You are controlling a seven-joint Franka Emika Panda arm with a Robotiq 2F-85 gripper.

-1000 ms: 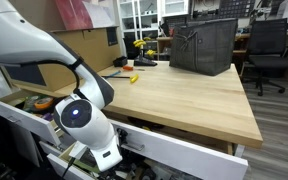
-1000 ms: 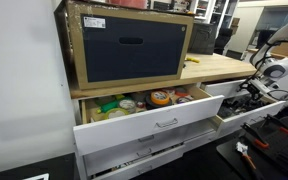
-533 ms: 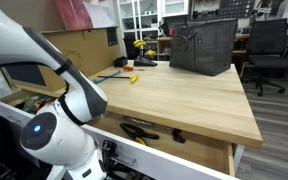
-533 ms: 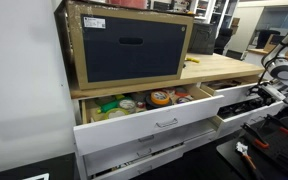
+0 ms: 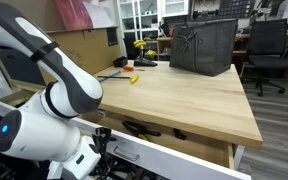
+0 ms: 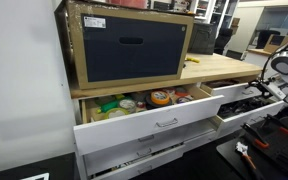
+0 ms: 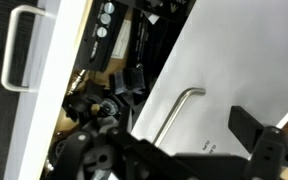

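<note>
My gripper (image 7: 199,140) hangs in front of the white drawer fronts of a wooden workbench (image 5: 184,100). It looks open and empty: one dark finger (image 7: 259,135) shows at the right, and the metal drawer handle (image 7: 179,110) lies in the wide gap without being touched. An open drawer (image 7: 124,60) holding black tools runs along the left of the wrist view. In an exterior view the white arm (image 5: 44,120) fills the lower left and the gripper shows beside it. In an exterior view the arm (image 6: 282,70) stands at the bench's right-hand drawer (image 6: 246,98).
A black crate (image 5: 202,45) and a yellow tool (image 5: 134,78) sit on the benchtop. A boxed dark-fronted cabinet (image 6: 129,45) stands above another open drawer (image 6: 149,100) full of small items. An office chair (image 5: 269,50) stands behind the bench.
The arm has swung closer to the camera in one exterior view, and slightly outward from the bench in the other. The top drawer by the gripper is open wider.
</note>
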